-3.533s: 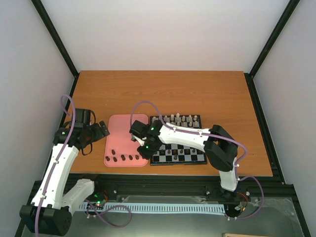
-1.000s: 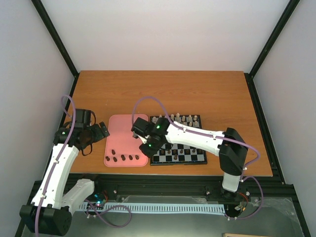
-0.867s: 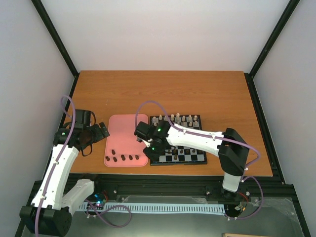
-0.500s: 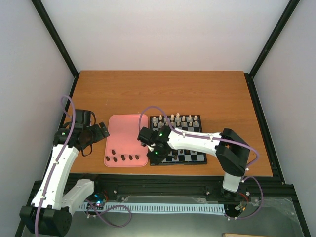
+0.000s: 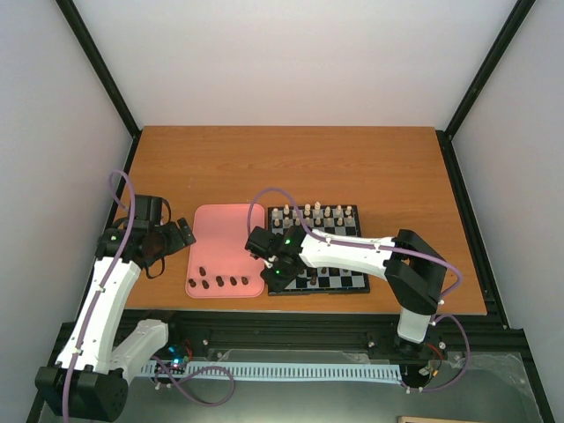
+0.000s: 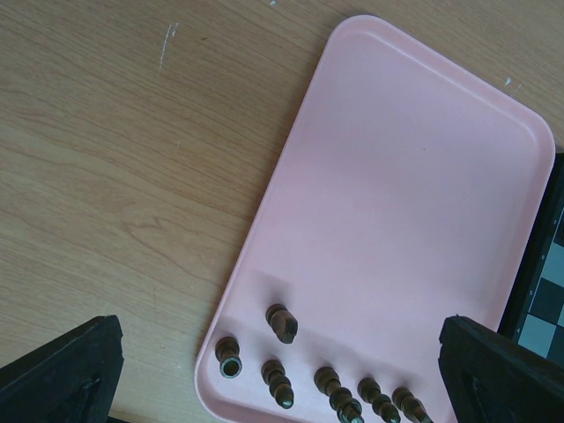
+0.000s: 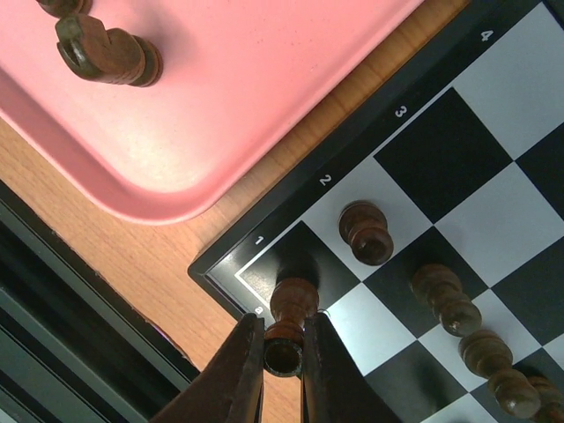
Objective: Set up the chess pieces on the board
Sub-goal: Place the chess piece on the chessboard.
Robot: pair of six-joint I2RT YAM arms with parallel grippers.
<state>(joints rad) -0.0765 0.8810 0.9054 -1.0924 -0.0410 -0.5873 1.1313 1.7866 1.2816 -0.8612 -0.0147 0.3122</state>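
Note:
The board (image 5: 352, 286) lies right of the pink tray (image 5: 220, 233). My right gripper (image 5: 275, 275) is shut on a dark brown chess piece (image 7: 291, 304) and holds it upright at the board's near left corner square, by the rim (image 7: 361, 145). Its fingertips (image 7: 284, 352) pinch the piece's top. A few more dark pieces (image 7: 366, 233) stand on nearby squares. Several dark pieces (image 6: 282, 322) lie at the near end of the tray (image 6: 414, 203). My left gripper (image 6: 280, 374) is open and empty, above the tray's left side (image 5: 181, 233).
Cream-white pieces (image 5: 315, 212) stand along the board's far rows. One dark piece (image 7: 106, 53) lies on the tray's near right corner (image 7: 220, 106). The table's front edge and a black rail run just below the board's corner. Bare wooden table lies behind and left.
My right gripper has closed on the dark piece and moved from the tray's right edge to the board's near left corner. The left arm has not moved.

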